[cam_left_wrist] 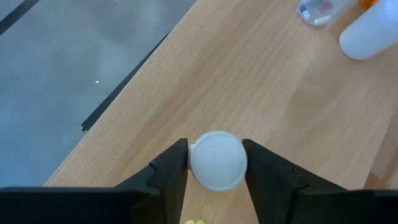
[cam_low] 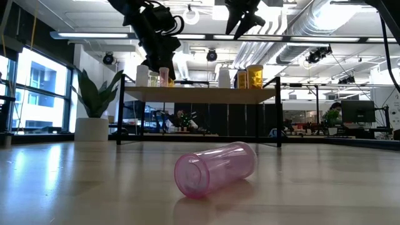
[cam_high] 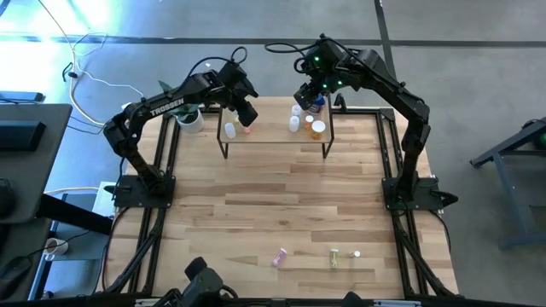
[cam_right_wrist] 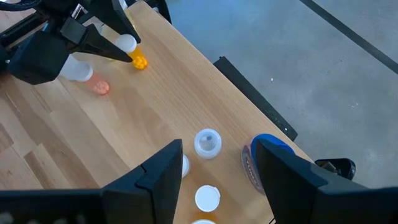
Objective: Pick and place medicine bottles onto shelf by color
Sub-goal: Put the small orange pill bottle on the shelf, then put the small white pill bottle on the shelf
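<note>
Round white cap (cam_left_wrist: 217, 160) between left tool (cam_left_wrist: 214, 165) fingers.

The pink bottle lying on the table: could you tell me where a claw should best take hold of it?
Probably across the middle of its body, coming straight down. The pink bottle lies on its side on the table, well clear of the other fallen bottles, so its round flanks are free for the fingers to close across.
</note>
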{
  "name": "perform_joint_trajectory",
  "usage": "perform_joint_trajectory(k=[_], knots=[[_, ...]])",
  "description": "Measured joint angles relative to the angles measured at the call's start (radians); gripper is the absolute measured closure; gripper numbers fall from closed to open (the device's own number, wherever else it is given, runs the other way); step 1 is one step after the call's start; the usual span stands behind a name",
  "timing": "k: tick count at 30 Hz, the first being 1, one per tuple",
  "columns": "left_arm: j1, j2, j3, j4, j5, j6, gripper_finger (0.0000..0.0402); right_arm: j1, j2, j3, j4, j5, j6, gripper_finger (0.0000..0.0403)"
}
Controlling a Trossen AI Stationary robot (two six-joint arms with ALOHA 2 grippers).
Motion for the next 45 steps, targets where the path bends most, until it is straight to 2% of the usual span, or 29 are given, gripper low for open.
perform_joint_trajectory(k=[9,20,30,39,45], knots=[[0.000,0.000,0.000,0.036,0.000,-0.010,0.0219,0.000,0.000,0.000,0.000,0.000,0.000,0.0210],[0.004,-0.046,0.000,0.040,-0.005,-0.011,0.0213,0.000,-0.026,0.000,-0.002,0.000,-0.036,0.0210],[-0.007,-0.197,0.000,0.033,-0.006,-0.072,0.0213,0.007,-0.092,0.000,-0.022,0.007,-0.121,0.0210],[-0.081,-0.338,-0.005,-0.051,-0.003,-0.136,0.0213,0.037,-0.118,0.000,-0.197,0.099,-0.092,0.0210],[-0.157,-0.419,-0.155,-0.029,0.012,-0.210,0.0213,0.091,-0.137,0.000,-0.199,0.098,-0.085,0.0210]])
